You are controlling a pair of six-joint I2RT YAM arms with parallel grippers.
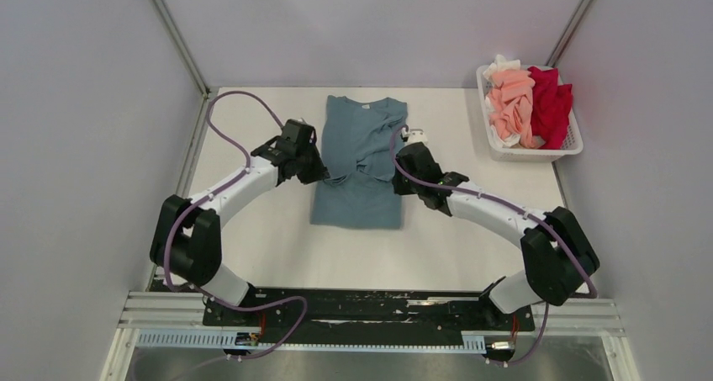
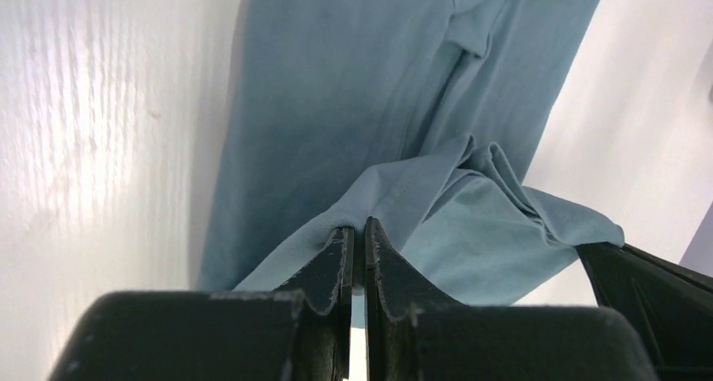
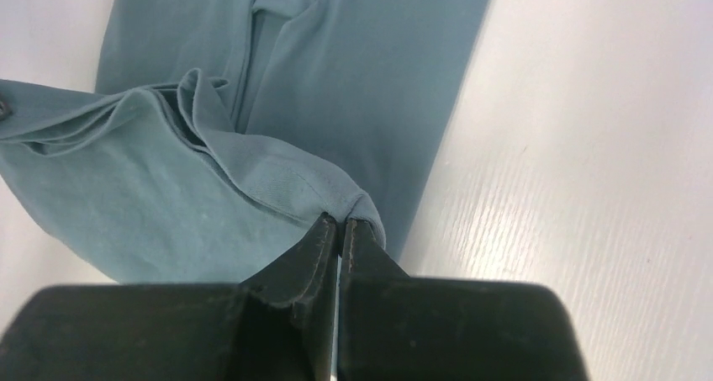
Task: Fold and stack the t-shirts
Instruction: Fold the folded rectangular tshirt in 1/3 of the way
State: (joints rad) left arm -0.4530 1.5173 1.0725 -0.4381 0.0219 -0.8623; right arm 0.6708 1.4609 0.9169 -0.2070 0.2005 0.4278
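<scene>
The dusty blue-grey t-shirt (image 1: pixel 360 204) lies in the middle of the table (image 1: pixel 269 238), neck toward the far wall. Its long sides are folded inward, so it makes a narrow strip. The near half rests flat. Across the middle the cloth is gathered into a raised ridge of creases, lifted between my two grippers.

My left gripper (image 2: pixel 356 230) is clenched on a folded edge at the shirt's left side. The fingers meet with only a thin layer of fabric between them, and the cloth runs up from the tips and away to the right. My right gripper (image 3: pixel 340 225) is clamped in the same way on a hemmed corner at the shirt's right side (the line of stitching shows just above the fingertips), with the bunched folds trailing off to the left. Seen from above, the two grippers face each other across the shirt at about the same level, one at each edge.

At the far right corner of the table, well apart from the blue shirt, stands a white slatted basket (image 1: pixel 531 152). In it lie a salmon pink t-shirt (image 1: pixel 509 103), a crimson red t-shirt (image 1: pixel 551 103) beside it, and a bit of white t-shirt (image 1: pixel 503 64) at the back. Purple cables (image 1: pixel 225 110) loop along both my arms.
</scene>
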